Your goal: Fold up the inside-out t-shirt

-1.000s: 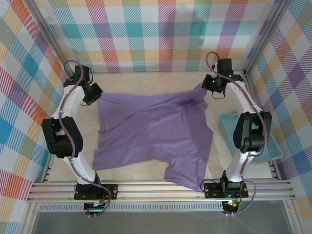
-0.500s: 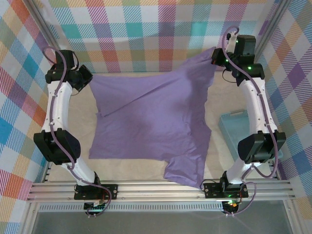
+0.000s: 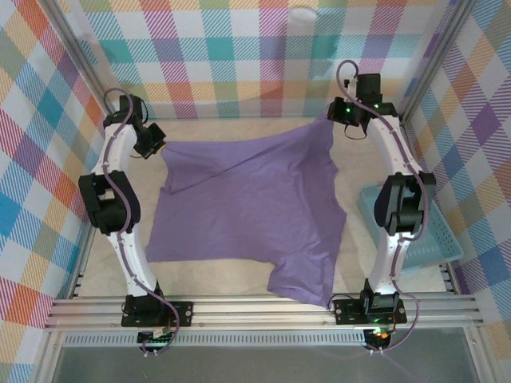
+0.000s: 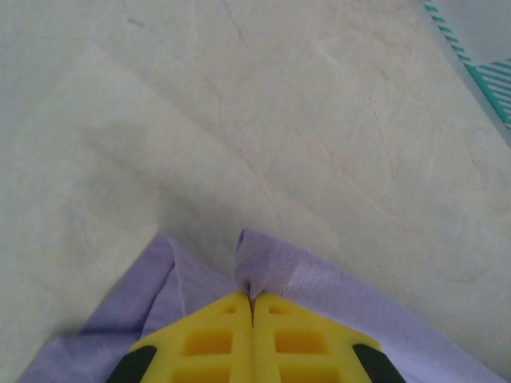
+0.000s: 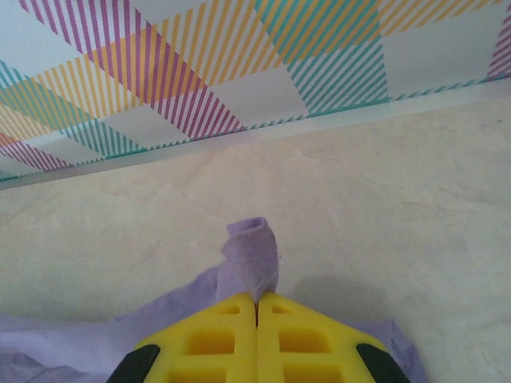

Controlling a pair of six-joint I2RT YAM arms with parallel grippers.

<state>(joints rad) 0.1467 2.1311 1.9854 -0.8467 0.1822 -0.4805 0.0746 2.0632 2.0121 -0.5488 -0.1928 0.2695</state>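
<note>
Top external: t-shirt (image 3: 247,211) laid open across desk (image 3: 239,128), far 2 corners pinched by left gripper (image 3: 162,150) and right gripper (image 3: 335,129). 0 folds made; all folding left.

We're in a robotics lab test cell: checked panels (image 3: 239,56) wall off the top and both sides of frame, aluminium rails (image 3: 263,307) cross the bottom, carrying a left arm (image 3: 126,239) and a right arm (image 3: 391,263) over a beige tabletop (image 3: 239,129).

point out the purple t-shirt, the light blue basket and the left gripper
lavender-purple thin-fabric t-shirt (image 3: 247,207), top view, middle of its body
light blue plastic basket (image 3: 439,235), top view, bare inside floor
left gripper (image 4: 252,298), left wrist view, between shut yellow fingertips
</note>
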